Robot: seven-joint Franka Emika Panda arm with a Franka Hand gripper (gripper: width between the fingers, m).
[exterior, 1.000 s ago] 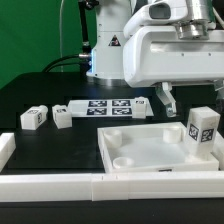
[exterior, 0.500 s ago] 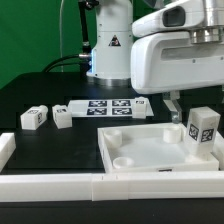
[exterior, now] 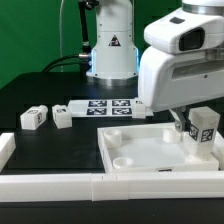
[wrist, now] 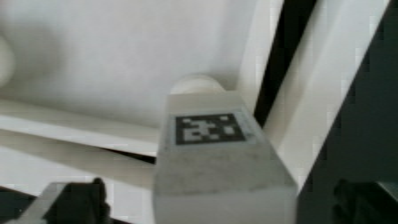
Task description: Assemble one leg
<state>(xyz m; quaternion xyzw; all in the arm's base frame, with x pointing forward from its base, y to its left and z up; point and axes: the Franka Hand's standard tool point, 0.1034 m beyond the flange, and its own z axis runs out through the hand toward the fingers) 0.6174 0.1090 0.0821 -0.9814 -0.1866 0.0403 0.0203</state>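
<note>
**Desk:** Where does the leg stand?

**Field:** In the exterior view the leg [exterior: 204,131] stands upright at three o'clock, on the right-hand part of the white tabletop [exterior: 135,148], with its tag facing the camera. Two spare pegs [exterior: 35,117] sit on the black worktop [exterior: 40,145] at nine o'clock, well apart from it. The marker board [exterior: 105,105] lies just beyond the tabletop, at about eleven o'clock.

**Desk:** And the pincer?

**Field:** The pincer [wrist: 217,205] hangs over the leg with its jaws wide. In the wrist view one dark finger [wrist: 71,203] shows on either side, and neither touches the plastic.

**Desk:** How should the piece handle?

**Field:** It looks like a light, stiff block of moulded plastic that is unlikely to crush. Its smooth sides could let it slip or twist under a loose grip. It is taller than it is wide, so one finger arriving first could tip it.

**Desk:** Best hold?

**Field:** Probably two opposite flat faces on the upper half, taken squarely, with the lower end left free for seating.
</note>
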